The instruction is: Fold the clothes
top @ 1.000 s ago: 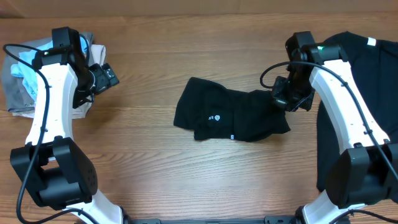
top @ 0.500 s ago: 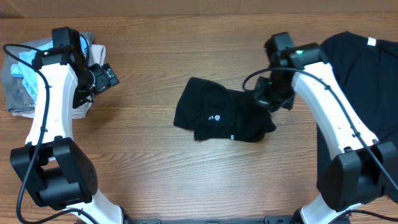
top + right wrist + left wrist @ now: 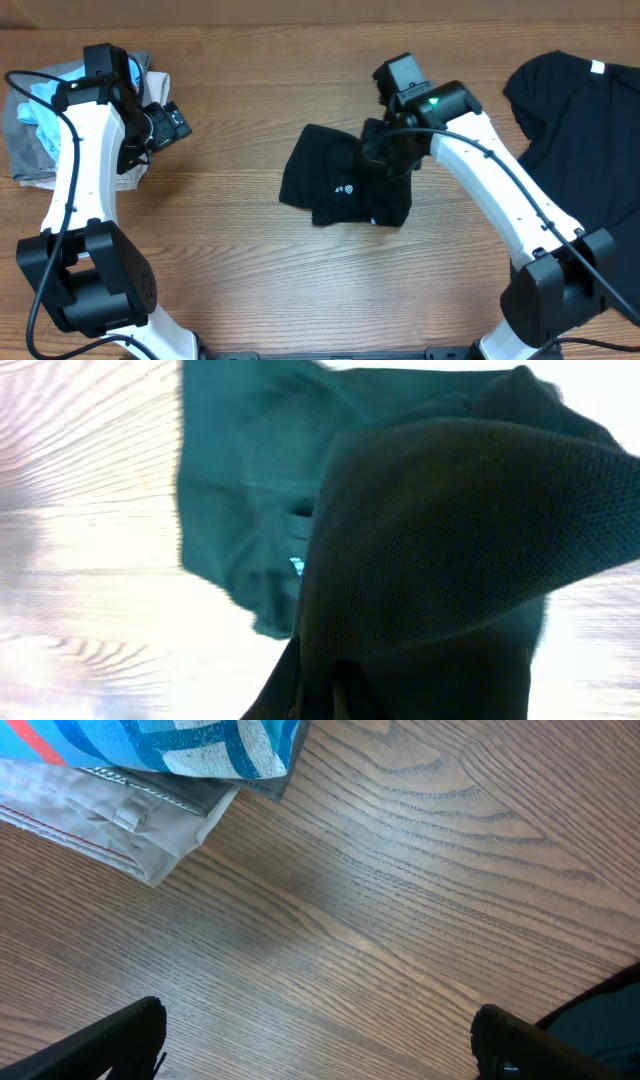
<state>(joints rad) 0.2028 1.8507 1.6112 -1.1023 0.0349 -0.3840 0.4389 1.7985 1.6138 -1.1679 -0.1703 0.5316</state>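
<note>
While your right gripper (image 3: 386, 152) is pinched shut on one side of the black T-shirt (image 3: 335, 188), you are in the middle of a fold. That shirt lies bunched in the middle of the table (image 3: 250, 290), with its small white logo (image 3: 341, 187) facing up. The right gripper holds the cloth up above the right part of the shirt, and in the right wrist view the dark cloth hangs in a big flap in front of the fingers. Your left gripper (image 3: 172, 122) is wide open and holds nothing. It hangs over bare wood, just beside the pile of other clothes (image 3: 30, 125) at the far left. A second black T-shirt (image 3: 575, 110) lies at the right end of the table, well apart from the first one. It looks like the step now is to bring the right side over onto the left side. Next, you likely need to lay that flap down flat and only then let go. Soft cloth can slide and bunch up, so go gently.
</note>
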